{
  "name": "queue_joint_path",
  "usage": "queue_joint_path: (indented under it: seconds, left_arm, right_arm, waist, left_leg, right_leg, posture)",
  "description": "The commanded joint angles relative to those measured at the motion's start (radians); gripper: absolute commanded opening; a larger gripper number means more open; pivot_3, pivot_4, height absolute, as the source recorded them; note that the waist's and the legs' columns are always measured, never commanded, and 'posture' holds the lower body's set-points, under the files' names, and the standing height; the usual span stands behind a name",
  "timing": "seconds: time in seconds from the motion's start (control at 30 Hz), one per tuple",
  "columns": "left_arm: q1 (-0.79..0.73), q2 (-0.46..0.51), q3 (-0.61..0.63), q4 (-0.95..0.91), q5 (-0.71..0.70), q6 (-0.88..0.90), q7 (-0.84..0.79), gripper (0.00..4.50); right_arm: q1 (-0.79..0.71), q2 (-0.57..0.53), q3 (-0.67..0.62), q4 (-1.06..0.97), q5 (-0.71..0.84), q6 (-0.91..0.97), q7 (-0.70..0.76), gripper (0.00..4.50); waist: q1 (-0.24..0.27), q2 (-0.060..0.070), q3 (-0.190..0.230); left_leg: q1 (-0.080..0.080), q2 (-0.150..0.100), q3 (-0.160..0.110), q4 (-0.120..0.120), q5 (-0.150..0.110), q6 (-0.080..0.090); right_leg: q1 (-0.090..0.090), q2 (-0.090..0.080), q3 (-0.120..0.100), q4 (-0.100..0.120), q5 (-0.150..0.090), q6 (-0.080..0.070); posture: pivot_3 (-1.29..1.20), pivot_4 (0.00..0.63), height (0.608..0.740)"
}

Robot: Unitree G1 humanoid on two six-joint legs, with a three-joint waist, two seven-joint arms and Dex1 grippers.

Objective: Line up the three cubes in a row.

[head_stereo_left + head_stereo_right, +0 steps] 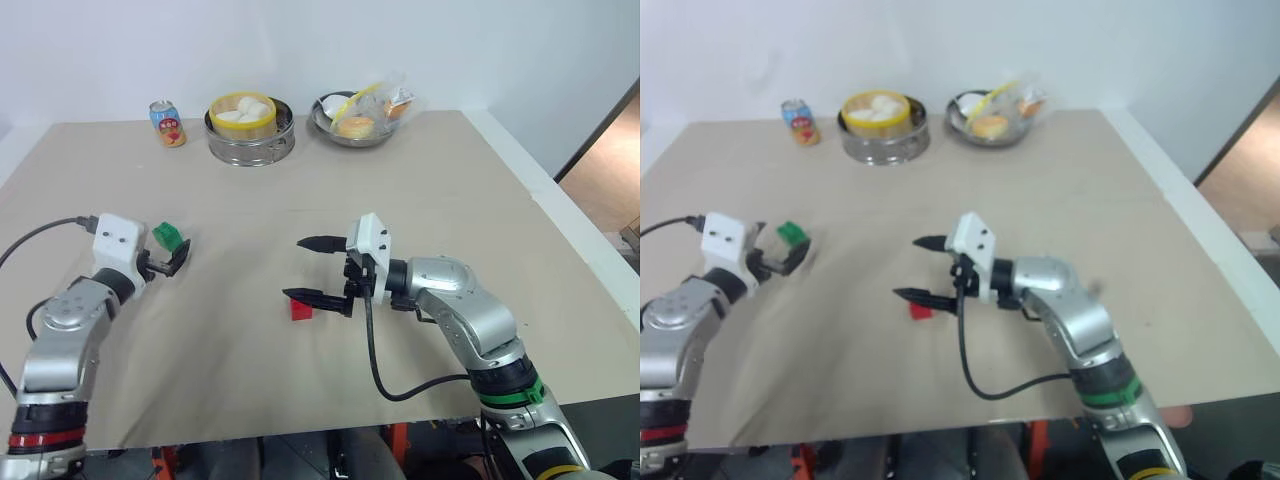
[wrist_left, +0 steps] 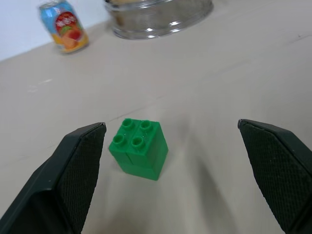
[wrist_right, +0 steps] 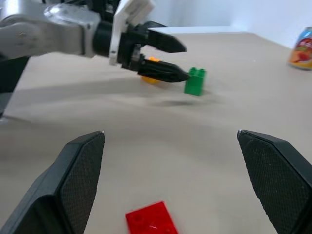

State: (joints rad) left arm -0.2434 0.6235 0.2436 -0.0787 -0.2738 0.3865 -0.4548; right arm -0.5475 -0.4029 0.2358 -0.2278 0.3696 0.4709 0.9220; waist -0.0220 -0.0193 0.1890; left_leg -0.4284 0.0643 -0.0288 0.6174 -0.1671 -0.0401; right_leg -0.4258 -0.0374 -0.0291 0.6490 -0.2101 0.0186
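1. the left gripper [image 1: 172,262] hovers at the left side of the beige counter [image 1: 450,200], fingers spread wide and released, gripping nothing.
2. the green cube [image 2: 139,148] stands upright on the counter just ahead of those fingers, studs up, nearer one finger than the other and not touching either.
3. the yellow-orange cube [image 3: 151,78] shows in the right wrist view as a small patch behind the left gripper's fingers, near the green cube; how it lies i cannot tell.
4. the red cube [image 1: 301,310] lies on the counter near the middle, just under the nearer finger of the right gripper.
5. the right gripper [image 1: 310,270] hangs over the middle of the counter, pointing left, fingers released and wide apart, empty.
6. along the far edge sit a drink can [image 1: 167,123], a steamer [image 1: 250,130] with white buns, and a metal bowl [image 1: 358,118] of wrapped food.
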Motion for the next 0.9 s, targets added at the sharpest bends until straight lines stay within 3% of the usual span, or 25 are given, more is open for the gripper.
queue_joint_path:
  seconds: [0.03, 0.4, 0.9]
  left_arm:
    - [-0.05, 0.069, 0.014, 0.052, -0.021, 0.019, -0.093, 4.5]
    - [-0.219, 0.171, -0.049, 0.255, -0.023, 0.025, -0.326, 4.5]
    - [-0.442, 0.204, -0.152, 0.614, 0.115, -0.114, -0.429, 4.5]
  right_arm:
    - [-0.053, 0.009, 0.011, 0.053, -0.02, -0.038, 0.021, 4.49]
    - [-0.08, 0.065, 0.022, 0.147, -0.096, -0.113, -0.014, 4.49]
    - [-0.051, 0.072, 0.017, 0.1, -0.106, -0.098, -0.063, 4.49]
  waist:
    - [0.0, 0.0, 0.0]
    - [0.0, 0.0, 0.0]
    - [0.0, -0.001, 0.0]
  left_leg:
    - [0.0, 0.0, 0.0, 0.0, 0.0, 0.0]
    - [-0.001, 0.0, 0.0, -0.001, 0.0, 0.0]
    - [-0.001, 0.0, 0.0, 0.0, 0.0, 0.0]
  right_leg:
    - [0.0, 0.0, 0.0, 0.0, 0.0, 0.0]
    - [-0.001, 0.0, 0.0, 0.0, 0.002, 0.003]
    - [-0.001, 0.0, 0.0, 0.0, 0.002, 0.004]
  posture:
    - [0.0, 0.15, 0.74]
    - [0.0, 0.15, 0.74]
    - [0.0, 0.15, 0.74]
